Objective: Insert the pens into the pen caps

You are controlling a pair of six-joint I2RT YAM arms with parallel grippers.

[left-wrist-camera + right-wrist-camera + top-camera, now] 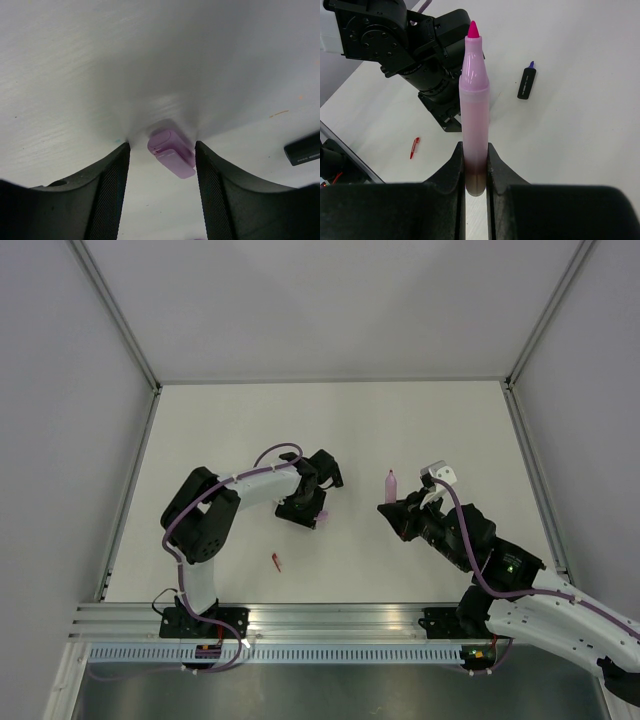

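Observation:
My right gripper (475,147) is shut on the lower end of the pale pink marker (474,100) and holds it upright, magenta tip up, above the table; it also shows in the top view (390,482). My left gripper (161,144) is open and low over the table. The stubby purple cap (171,152) lies between its fingertips, touching neither. In the top view this cap (322,519) peeks out beside the left gripper (308,506). A tiny slim red cap (276,561) lies near the front, also in the right wrist view (414,147). The thin red pen is out of view.
A short black marker-like piece with a purple tip (526,82) lies on the table beyond the left gripper, and its end shows in the left wrist view (303,148). Grey walls enclose the white table (440,430) on three sides. An aluminium rail (330,618) runs along the front.

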